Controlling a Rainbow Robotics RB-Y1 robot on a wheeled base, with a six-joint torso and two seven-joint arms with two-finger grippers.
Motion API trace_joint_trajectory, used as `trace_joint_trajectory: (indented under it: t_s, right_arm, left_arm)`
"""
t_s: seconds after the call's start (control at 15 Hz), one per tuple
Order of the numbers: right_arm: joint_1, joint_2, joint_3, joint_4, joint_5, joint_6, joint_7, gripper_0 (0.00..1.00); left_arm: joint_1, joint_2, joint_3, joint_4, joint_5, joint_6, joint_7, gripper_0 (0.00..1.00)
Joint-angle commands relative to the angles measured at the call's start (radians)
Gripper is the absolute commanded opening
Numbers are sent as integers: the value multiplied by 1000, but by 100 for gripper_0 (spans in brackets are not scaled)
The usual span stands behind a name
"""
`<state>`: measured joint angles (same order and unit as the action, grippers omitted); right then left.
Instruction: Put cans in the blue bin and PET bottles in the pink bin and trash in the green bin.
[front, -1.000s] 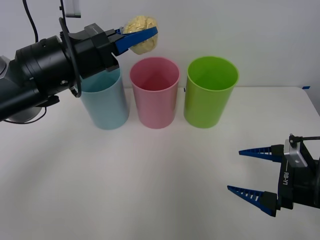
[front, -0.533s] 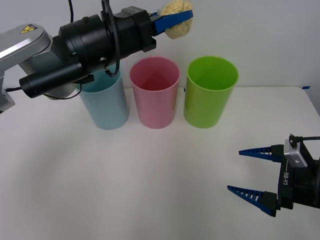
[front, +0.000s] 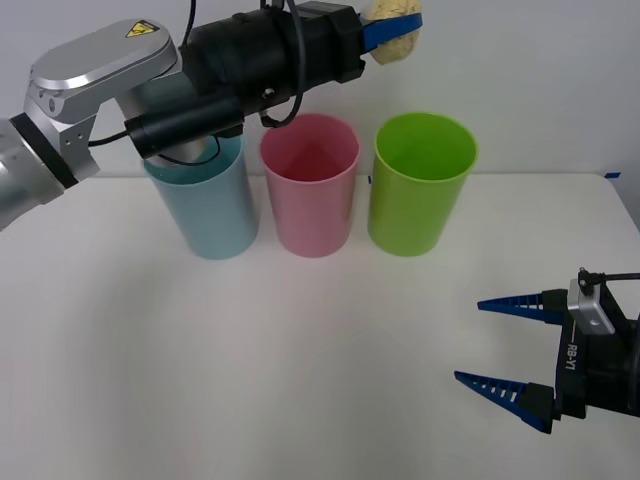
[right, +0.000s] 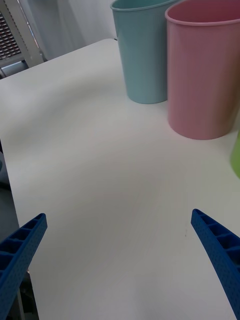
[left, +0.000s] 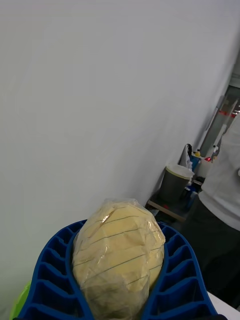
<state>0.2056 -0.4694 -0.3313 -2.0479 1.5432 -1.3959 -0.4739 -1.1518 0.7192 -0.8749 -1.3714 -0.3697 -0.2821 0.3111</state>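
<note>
Three tall bins stand in a row at the back of the table: the blue bin (front: 208, 205), the pink bin (front: 309, 184) and the green bin (front: 421, 182). High above them my left gripper (front: 397, 30) is shut on the trash (front: 396, 44), a pale-yellow wrinkled ball of wrap, held over the gap between the pink and green bins, close to the green one. In the left wrist view the trash (left: 118, 256) sits squeezed between the blue fingers (left: 180, 280). My right gripper (front: 505, 352) hangs open near the table's front right, nothing in it.
The white table (front: 250, 360) stretches wide and bare in front of the bins. The right wrist view shows the blue bin (right: 145, 50) and pink bin (right: 205, 70) from the side. A wall stands right behind the bins.
My left arm has swung to the right with the trash, from above the blue and pink bins to near the green bin. The right arm has not moved.
</note>
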Motion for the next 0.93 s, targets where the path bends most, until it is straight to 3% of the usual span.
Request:
trace_joint_trajectory:
  t_s: [0.07, 0.27, 0.93]
  right_arm:
    - [0, 0, 0, 0, 0, 0, 0, 100]
    - [0, 0, 0, 0, 0, 0, 0, 100]
    - [0, 0, 0, 0, 0, 0, 0, 100]
  left_arm:
    - [-52, -35, -41, 77, 0, -2, 26, 0]
    - [-89, -47, -98, 129, -5, 0, 52, 0]
    - [-258, -235, -277, 356, -28, 60, 223, 0]
